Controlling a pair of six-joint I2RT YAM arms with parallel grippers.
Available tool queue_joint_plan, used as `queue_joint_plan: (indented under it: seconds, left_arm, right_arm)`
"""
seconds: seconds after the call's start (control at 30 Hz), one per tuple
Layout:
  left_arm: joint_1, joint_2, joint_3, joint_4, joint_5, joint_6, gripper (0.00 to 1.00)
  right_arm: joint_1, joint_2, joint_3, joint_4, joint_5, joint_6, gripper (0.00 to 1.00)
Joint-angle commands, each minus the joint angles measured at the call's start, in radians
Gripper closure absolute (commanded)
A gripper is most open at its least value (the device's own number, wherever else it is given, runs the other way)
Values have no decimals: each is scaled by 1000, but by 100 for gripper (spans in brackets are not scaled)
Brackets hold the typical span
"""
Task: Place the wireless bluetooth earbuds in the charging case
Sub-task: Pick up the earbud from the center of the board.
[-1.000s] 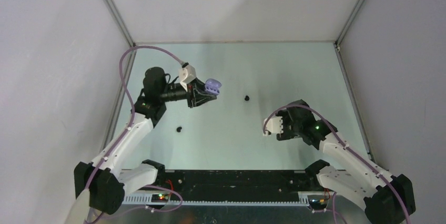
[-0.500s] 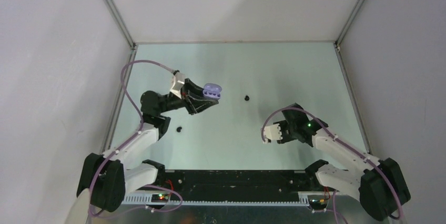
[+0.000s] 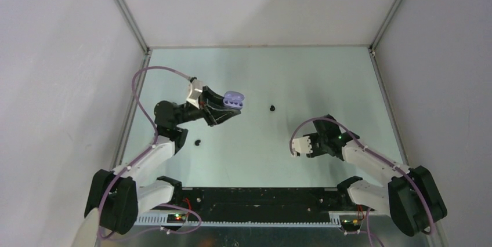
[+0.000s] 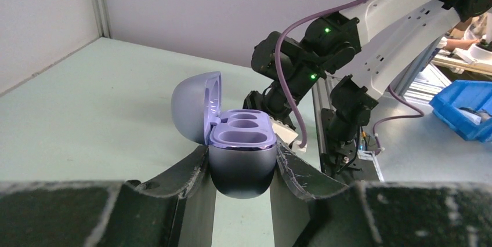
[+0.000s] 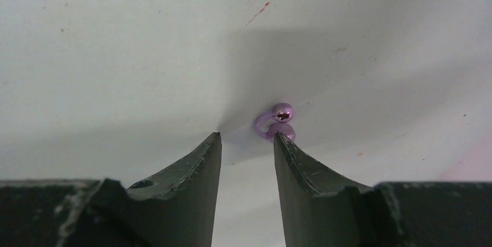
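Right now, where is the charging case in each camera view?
Top external: charging case, left of centre, lid open.
Left wrist: case at centre, gripped between the left fingers.
Right wrist: not in it.
Shared landmark: the right arm, behind the case in the left wrist view.

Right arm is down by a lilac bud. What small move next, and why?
Probably shift the right gripper sideways toward the lilac earbud before closing. In the right wrist view the bud lies off one jaw's tip, not in the gap between the jaws, which looks empty; closing now would likely miss it or knock it away.
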Motion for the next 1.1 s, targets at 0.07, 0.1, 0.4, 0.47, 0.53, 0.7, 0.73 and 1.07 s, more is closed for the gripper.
queue_joint_plan:
  seconds: [0.07,0.1,0.4,0.47,0.53,0.7,0.73,1.07]
  left_arm:
    - [3,-19,45,-61,-11,67,100]
    - [2,-19,46,-66,-11,68,100]
    - [2,-15,55,-102,-5,93,100]
    - [2,-14,55,-104,-5,95,100]
    - [3,-13,57,-107,-4,98,100]
    - [2,-16,60,-114,-2,102,100]
    - [2,-17,60,-116,-1,103,100]
    - [2,-19,64,-140,9,119,100]
  right_arm:
    - [-6,47,1,109,-34,-41,57]
    - [-6,53,1,115,-29,-43,57]
    - [-19,111,1,101,13,-40,60]
    - [-25,109,2,90,14,-38,61]
    - [-32,111,2,80,14,-38,62]
    - [-38,163,27,59,14,-24,71]
    - [-39,181,42,49,9,-14,73]
    - [-45,165,151,-11,-102,67,100]
